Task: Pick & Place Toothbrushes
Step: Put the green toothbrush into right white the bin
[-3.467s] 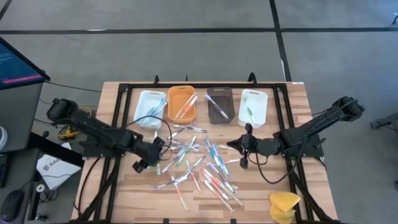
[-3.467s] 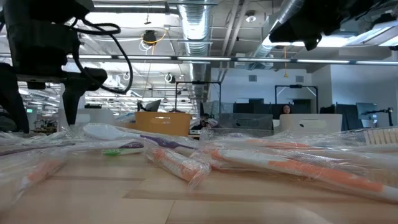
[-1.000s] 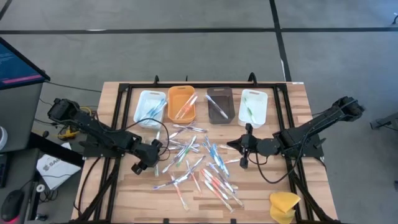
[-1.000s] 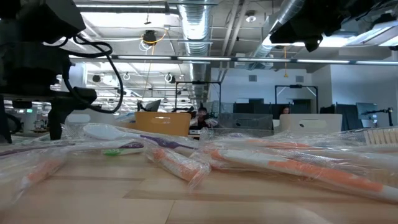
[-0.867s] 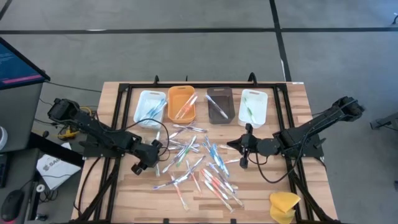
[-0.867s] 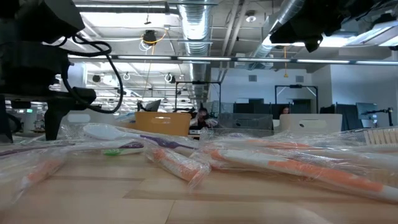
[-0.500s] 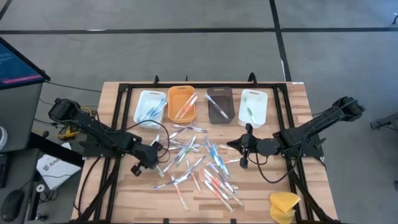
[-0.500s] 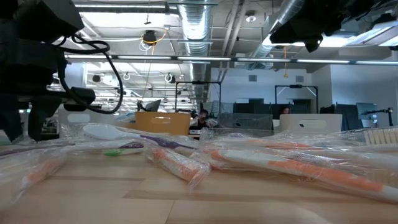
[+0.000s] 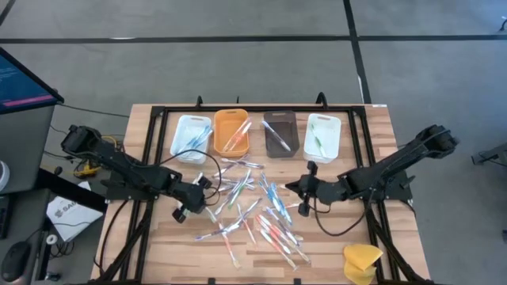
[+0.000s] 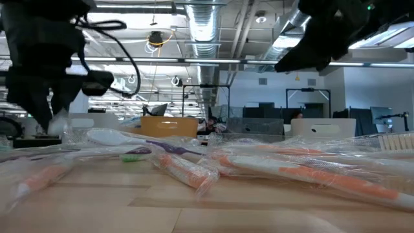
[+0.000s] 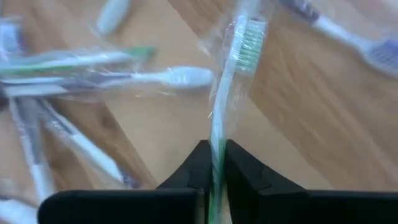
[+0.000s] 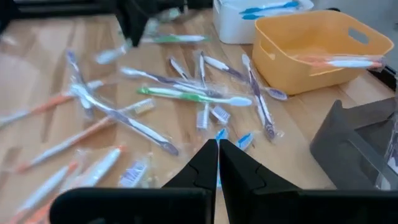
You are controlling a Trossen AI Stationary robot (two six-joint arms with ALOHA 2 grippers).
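Your left claw (image 9: 195, 203) sits at the near-left edge of the scattered toothbrushes (image 9: 253, 207), pinched on a wrapped green toothbrush (image 11: 233, 81). Behind it, toward the surface (image 9: 158, 237) edge, bare wood gives you free room. Ahead of it the toothbrushes lie crisscrossed, blocking a low pass. Beyond them four trays (image 9: 261, 134) stand in a row, with gaps between them. Your right claw (image 9: 295, 192) hangs at the pile's far side, with open wood behind it and a yellow lump (image 9: 362, 261) near the corner.

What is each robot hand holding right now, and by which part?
The left gripper is shut on a wrapped green toothbrush, pinched along its handle. The right gripper is shut and holds nothing.
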